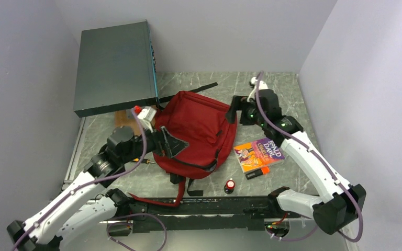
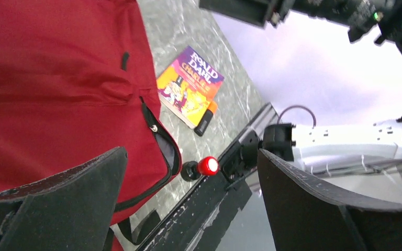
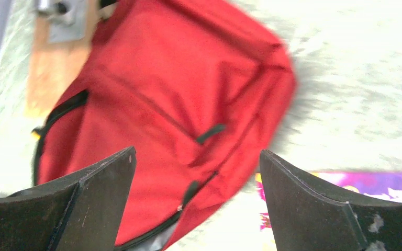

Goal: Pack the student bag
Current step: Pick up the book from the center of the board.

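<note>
The student bag [image 1: 193, 130], a dark red backpack, lies flat in the middle of the table with its red straps trailing toward the near edge. My left gripper [image 1: 171, 144] is open and empty at the bag's left side; the left wrist view shows its jaws [image 2: 191, 204] wide apart beside the bag [image 2: 57, 78]. My right gripper [image 1: 233, 114] is open and empty above the bag's upper right corner. The right wrist view shows the bag [image 3: 157, 89] below its open jaws [image 3: 196, 204], with the zip partly open on grey lining [image 3: 157, 238].
A Roald Dahl book [image 1: 259, 153] lies right of the bag, with a small black and orange item [image 1: 256, 173] at its near edge. A red-capped black object [image 1: 230, 185] stands near the front rail. A dark grey case [image 1: 116, 67] leans at the back left over a wooden board [image 1: 123, 117].
</note>
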